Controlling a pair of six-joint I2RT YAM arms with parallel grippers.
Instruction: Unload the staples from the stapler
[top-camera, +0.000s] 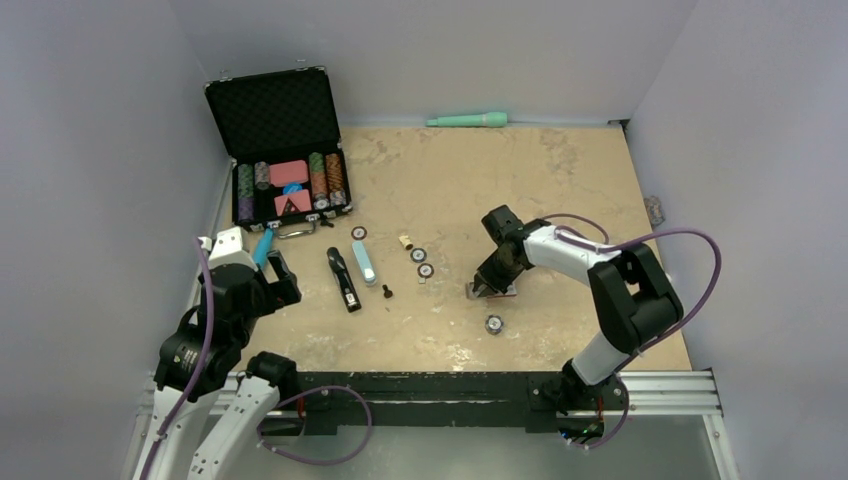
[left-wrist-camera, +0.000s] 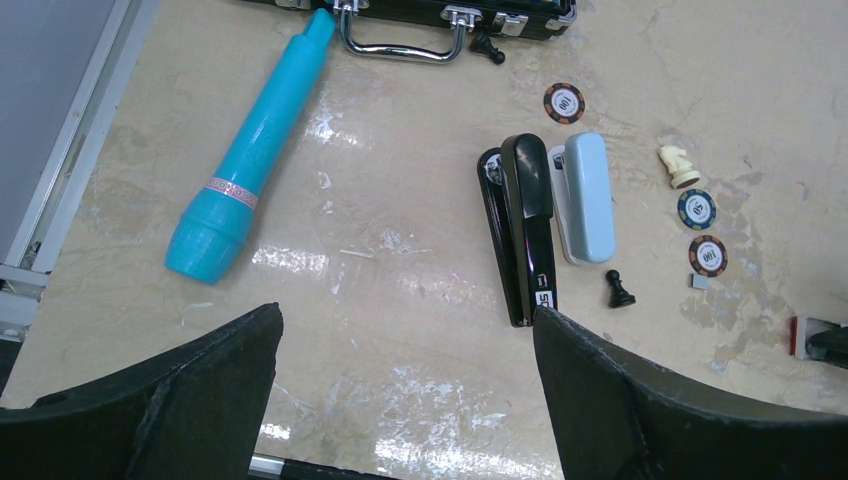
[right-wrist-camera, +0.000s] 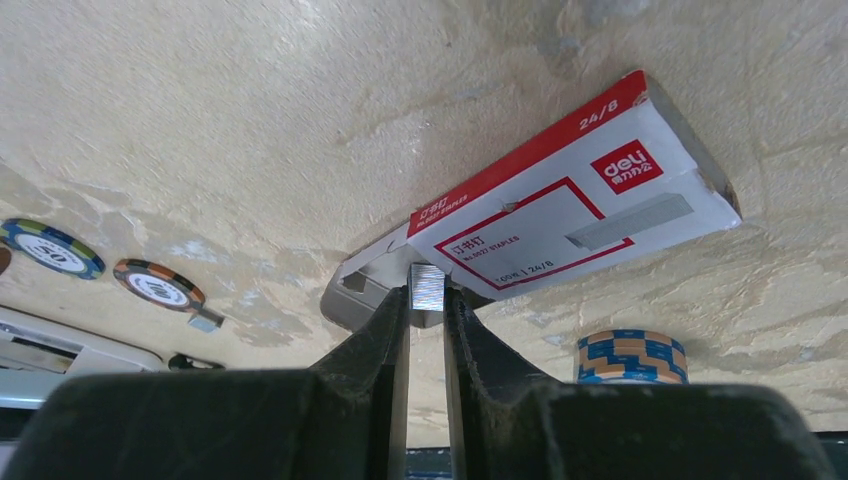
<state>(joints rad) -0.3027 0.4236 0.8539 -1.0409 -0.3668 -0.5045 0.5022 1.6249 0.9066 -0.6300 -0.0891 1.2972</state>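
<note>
A black stapler (left-wrist-camera: 527, 225) lies opened on the table, with a pale blue stapler (left-wrist-camera: 585, 195) right beside it; both show in the top view (top-camera: 345, 280). My left gripper (left-wrist-camera: 405, 315) is open and empty, hovering high above the table, to the left of the black stapler. My right gripper (right-wrist-camera: 427, 295) is shut on a short silvery strip of staples (right-wrist-camera: 427, 285) at the open end of a red-and-white staple box (right-wrist-camera: 560, 215), which lies on the table (top-camera: 495, 291). A tiny grey staple piece (left-wrist-camera: 699, 282) lies by the chips.
An open black case (top-camera: 285, 160) of poker chips stands at the back left. A turquoise cylinder (left-wrist-camera: 255, 150) lies left of the staplers. Loose chips (left-wrist-camera: 708, 255), a chip stack (right-wrist-camera: 630, 355), chess pieces (left-wrist-camera: 619, 290) and a green tube (top-camera: 468, 120) lie around.
</note>
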